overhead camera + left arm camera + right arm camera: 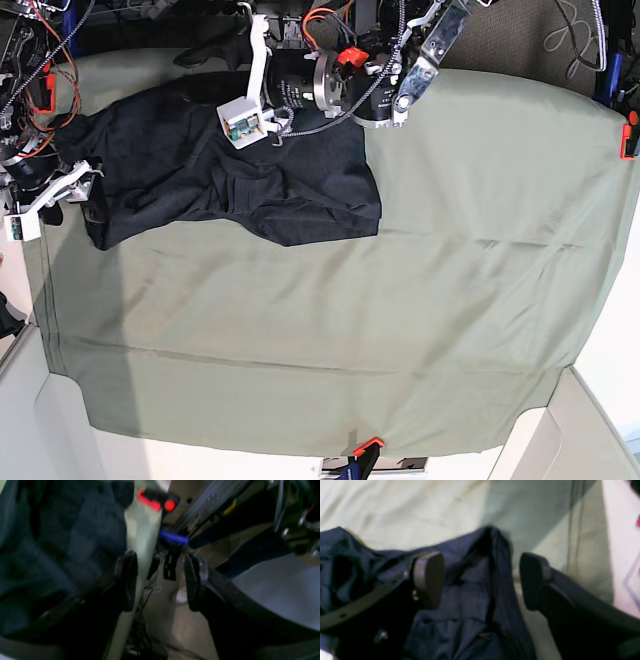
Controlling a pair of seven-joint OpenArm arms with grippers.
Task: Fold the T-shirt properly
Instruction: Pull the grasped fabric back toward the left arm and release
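Base view shows the very dark navy-black knit T-shirt (pixel 230 170) lying rumpled on the sage-green cloth (pixel 400 280) that covers the counter, bunched toward the far left part of it, with the rest of the cloth bare of clothing.

Right wrist view: the right claw (pixel 482 580) stands wide apart, released, gripping nothing. A raised fold of the T-shirt (pixel 475 600) lies directly between and beneath its two dark fingers. One finger pad (pixel 430 577) hangs over the fabric on one side; the other pad (pixel 532 580) sits just past the shirt's edge, over the green cloth (pixel 407 510). Whether either pad actually touches the fabric cannot be told (the picture is soft). More shirt piles up behind the first pad, and bare cloth stretches ahead of the fingertips.

Left wrist view, heavily blurred: the left claw (pixel 161 580) is also parted, with nothing between its fingers. The dark T-shirt (pixel 62 542) lies off to one side of it, beyond the nearer finger (pixel 127 580), and a strip of green cloth (pixel 142 535) runs along that finger. Between the fingers only floor and dangling cables show past the counter edge, with a red clamp (pixel 157 501) and a blue piece (pixel 173 537) ahead of the tips.
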